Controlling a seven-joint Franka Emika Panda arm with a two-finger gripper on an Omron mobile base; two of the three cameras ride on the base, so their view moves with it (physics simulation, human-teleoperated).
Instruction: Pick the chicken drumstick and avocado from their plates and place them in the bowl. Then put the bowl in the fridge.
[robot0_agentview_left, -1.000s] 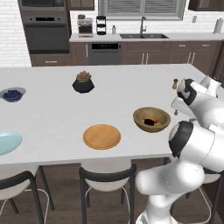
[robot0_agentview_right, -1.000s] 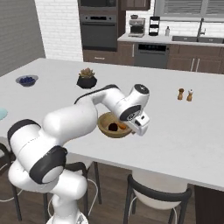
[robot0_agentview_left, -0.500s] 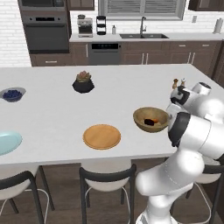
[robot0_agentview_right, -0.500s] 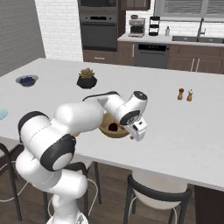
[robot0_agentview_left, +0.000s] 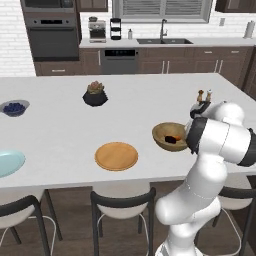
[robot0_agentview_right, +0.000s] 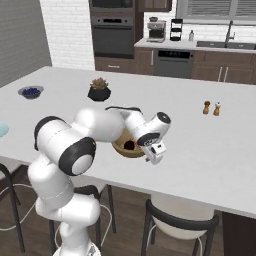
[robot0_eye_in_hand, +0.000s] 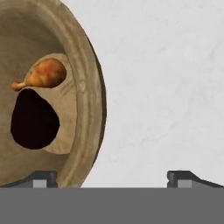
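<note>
Hand view: bowl (robot0_eye_in_hand: 89, 100) cut off left, rim between the spread pincer (robot0_eye_in_hand: 112, 178) tips.

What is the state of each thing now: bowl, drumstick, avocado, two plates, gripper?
Wide light-brown wooden bowl: upright on the counter, holding both foods.
Orange-brown chicken drumstick: lying in the bowl.
Dark avocado: in the bowl, beside the drumstick.
Flat tan wooden plate: bare.
Light blue plate: bare.
Gripper: open, astride the bowl's rim.

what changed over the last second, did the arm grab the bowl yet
Not yet. The arm folded in closer to the bowl, and the gripper now sits open at its rim, one fingertip over the wood. The drumstick and avocado stayed inside; the wooden plate and blue plate did not move.
</note>
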